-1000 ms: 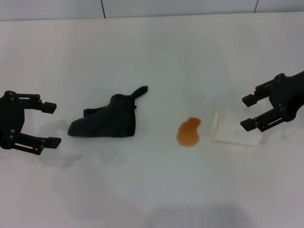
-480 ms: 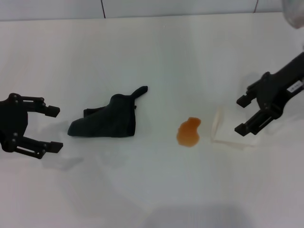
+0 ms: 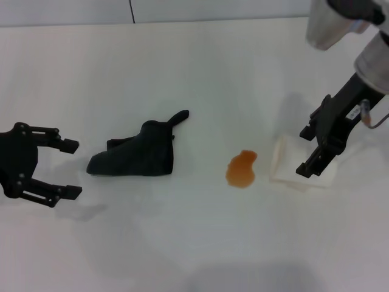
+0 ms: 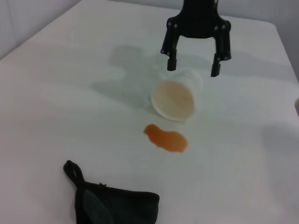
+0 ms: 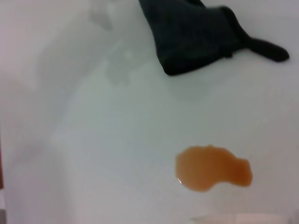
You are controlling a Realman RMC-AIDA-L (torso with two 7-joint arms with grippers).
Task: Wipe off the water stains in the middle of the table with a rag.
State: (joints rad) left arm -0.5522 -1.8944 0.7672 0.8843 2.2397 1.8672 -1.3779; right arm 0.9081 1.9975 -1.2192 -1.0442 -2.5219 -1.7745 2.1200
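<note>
I see my right gripper [image 3: 313,152] has tilted to point more steeply down over the tipped white cup [image 3: 292,167], fingers apart around nothing. The water stains [image 3: 242,169], one orange-brown puddle, sit mid-surface [image 3: 200,73] just beside the cup's mouth, unwiped. The dark rag [image 3: 138,156] lies apart on the puddle's other side. My left gripper [image 3: 61,170] has edged toward it, fingers spread. I judge the cup gets cleared first.

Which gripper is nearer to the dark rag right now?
Left. The left gripper, jaws open, sits just beside the rag on its outer side. The right gripper, also open, hovers over the tipped cup, beyond the orange puddle.
</note>
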